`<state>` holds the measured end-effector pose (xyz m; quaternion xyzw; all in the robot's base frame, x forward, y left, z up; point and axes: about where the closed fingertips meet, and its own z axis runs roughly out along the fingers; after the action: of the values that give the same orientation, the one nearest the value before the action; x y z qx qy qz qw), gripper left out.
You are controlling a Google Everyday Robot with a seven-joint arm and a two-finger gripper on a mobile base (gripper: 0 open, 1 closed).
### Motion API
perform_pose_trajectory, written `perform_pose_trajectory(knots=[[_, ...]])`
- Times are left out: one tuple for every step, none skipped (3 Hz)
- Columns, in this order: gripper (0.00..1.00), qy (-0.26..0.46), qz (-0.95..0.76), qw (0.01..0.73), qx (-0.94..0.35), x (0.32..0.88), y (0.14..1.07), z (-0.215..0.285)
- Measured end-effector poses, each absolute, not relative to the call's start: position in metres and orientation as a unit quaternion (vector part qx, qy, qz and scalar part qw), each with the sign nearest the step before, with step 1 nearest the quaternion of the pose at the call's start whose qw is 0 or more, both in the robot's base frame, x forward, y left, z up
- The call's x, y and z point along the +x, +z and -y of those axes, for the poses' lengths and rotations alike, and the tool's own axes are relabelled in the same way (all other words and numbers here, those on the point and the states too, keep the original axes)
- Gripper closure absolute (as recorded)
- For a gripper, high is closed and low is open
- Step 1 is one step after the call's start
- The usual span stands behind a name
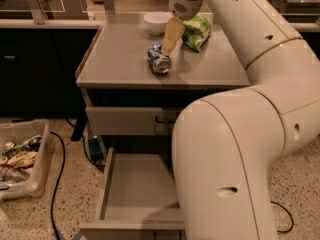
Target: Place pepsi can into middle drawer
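On the bench [115,59], toward its front middle, the pepsi can [159,60] lies on its side, one silver end turned toward the camera. The gripper [169,40] hangs just above and behind it, tip close to the can's upper flank; contact or a gap, not clear. Whether the jaws are spread or pressed together cannot be told from this angle, so don't count on a hold. Main risk, as I judge it: the can is a cylinder on its side and free to roll. If your descent lands off-centre, it nudges the can rather than bracketing it, and the can rolls sideways across the bench, maybe off an edge. Second risk: the green snack bag [197,31] sits just beside the gripper and the white bowl [157,20] just behind it, so a wide approach or a sideways correction clips one and drags it along. Third: thin aluminium, so a hard pinch dents the body or squirts it out. Below, the middle drawer [137,194] is pulled out, but the arm's big white link [225,174] hides its right part in this view. The upper drawer front [125,120] sits between bench and tray. Watch clearance on the carry down and release low, or the can bounces and rolls against the low walls.
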<state>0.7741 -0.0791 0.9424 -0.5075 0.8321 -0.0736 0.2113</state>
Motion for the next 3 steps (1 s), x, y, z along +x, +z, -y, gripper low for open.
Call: perform_pose_trajectory(knots=[[0.0,-0.074,-0.832,0.211,-0.507,0.774,0.942,0.079],[0.0,-0.064,-0.848,0.209,-0.483,0.778,0.934,0.079],[0.0,-0.012,-0.882,0.203,-0.424,0.782,0.913,0.073]])
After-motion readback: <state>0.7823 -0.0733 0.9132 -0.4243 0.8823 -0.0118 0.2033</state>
